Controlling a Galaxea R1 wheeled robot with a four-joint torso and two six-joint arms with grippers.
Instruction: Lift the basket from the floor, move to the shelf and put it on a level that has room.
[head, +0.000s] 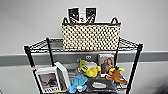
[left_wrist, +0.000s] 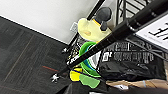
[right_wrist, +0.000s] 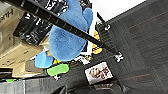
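One basket (head: 91, 37) sits upright on the shelf's (head: 134, 65) top level (head: 126, 44), toys and books on the tier below; both hands are open.

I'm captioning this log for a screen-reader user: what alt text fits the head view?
A cream woven basket sits on the top tier of a black wire shelf against a pale wall. The tier below holds soft toys, including a blue one, plus framed pictures.
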